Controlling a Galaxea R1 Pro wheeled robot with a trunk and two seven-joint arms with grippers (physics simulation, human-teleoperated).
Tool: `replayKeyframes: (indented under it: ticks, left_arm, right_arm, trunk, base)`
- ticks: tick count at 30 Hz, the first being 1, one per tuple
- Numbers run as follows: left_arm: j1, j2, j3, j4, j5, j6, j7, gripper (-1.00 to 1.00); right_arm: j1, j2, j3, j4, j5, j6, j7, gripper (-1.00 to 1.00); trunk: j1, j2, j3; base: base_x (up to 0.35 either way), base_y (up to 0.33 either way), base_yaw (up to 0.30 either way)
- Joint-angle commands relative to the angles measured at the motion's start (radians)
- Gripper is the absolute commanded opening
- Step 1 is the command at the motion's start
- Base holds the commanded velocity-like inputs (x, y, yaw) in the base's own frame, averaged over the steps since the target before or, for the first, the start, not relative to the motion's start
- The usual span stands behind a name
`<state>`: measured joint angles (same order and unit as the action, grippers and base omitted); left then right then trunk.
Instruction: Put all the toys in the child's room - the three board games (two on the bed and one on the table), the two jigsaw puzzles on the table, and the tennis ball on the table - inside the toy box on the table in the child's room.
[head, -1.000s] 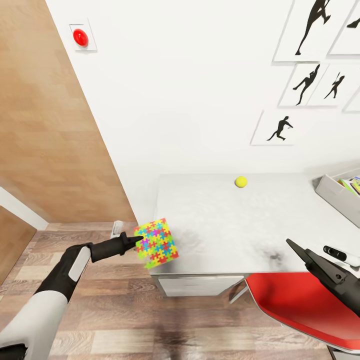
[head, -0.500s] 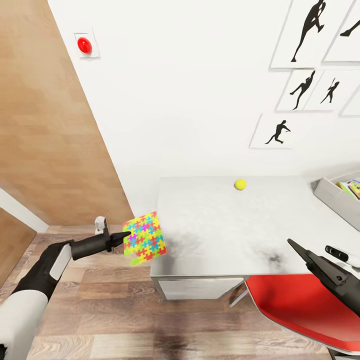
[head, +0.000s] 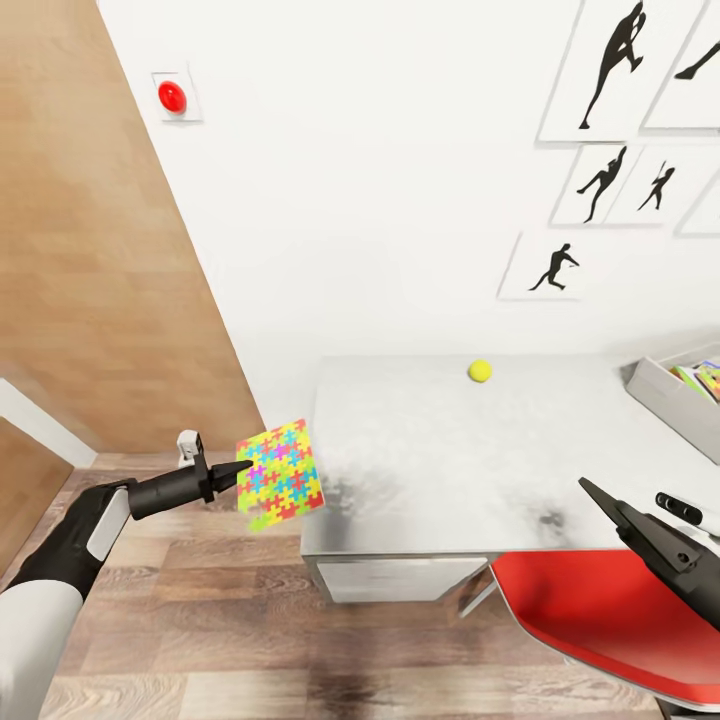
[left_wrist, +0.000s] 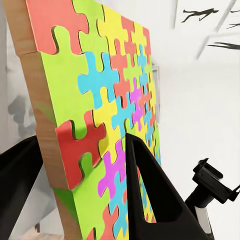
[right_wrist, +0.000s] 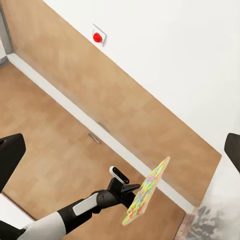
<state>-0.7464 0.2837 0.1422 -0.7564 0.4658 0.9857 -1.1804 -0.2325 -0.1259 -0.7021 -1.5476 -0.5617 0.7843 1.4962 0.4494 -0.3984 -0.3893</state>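
Gripping jigsaw puzzle (head: 279, 475): left pincer (head: 243, 470) | right pincer (head: 600, 505) spread | table (head: 430, 470) corner beside puzzle

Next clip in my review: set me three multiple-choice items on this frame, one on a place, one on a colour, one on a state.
1. Where is the jigsaw puzzle?
A. flat on the table
B. in the air beside the table's end
C. in the toy box

2. What colour is the chair seat?
A. red
B. blue
C. black

3. The left pincer is:
A. open, empty
B. shut on the tennis ball
C. shut on the jigsaw puzzle

Key: 1 B, it hangs over floor off the table edge. 2 A, seen under the table. 3 C, fingers clamp the board; the tennis ball lies on the table.
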Motion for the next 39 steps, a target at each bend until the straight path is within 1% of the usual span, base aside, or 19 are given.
replayKeyframes:
  ticks: [1,4,7,12,24,39]
  left_arm:
    - [-0.001,0.0,0.0,0.0,0.0,0.005,-0.002,-1.0]
    - [-0.001,0.001,0.0,0.0,0.0,0.005,-0.002,-1.0]
    - [-0.001,0.007,0.0,0.0,0.001,0.005,-0.005,-1.0]
    - [-0.001,0.013,0.0,0.0,0.001,0.005,-0.007,-1.0]
    - [-0.001,0.014,0.0,0.0,0.001,0.005,-0.007,-1.0]
    - [-0.001,0.01,0.001,0.0,0.002,0.004,-0.007,-1.0]
  right_arm:
    - [-0.001,0.0,0.0,0.0,-0.001,0.01,0.002,1.0]
    - [0.0,0.001,0.0,-0.001,-0.002,-0.005,0.004,1.0]
    - [0.004,0.0,0.0,-0.002,-0.003,-0.022,0.02,1.0]
    - [0.012,-0.001,-0.002,-0.003,-0.003,-0.027,0.036,1.0]
    - [0.014,-0.002,-0.005,-0.003,-0.003,-0.047,0.05,1.0]
    - [0.014,-0.005,-0.008,-0.002,-0.003,-0.049,0.05,1.0]
  trunk:
    - [0.001,-0.002,0.0]
    - [0.001,-0.002,0.005]
    - [0.001,-0.002,0.01]
    - [0.001,-0.002,0.018]
    - [0.001,-0.002,0.038]
    - [0.001,-0.002,0.063]
  base:
    - [0.0,0.0,0.0]
    - [0.0,0.0,0.0]
    - [0.0,0.0,0.0]
    - [0.0,0.0,0.0]
    - [0.0,0.0,0.0]
    - [0.0,0.0,0.0]
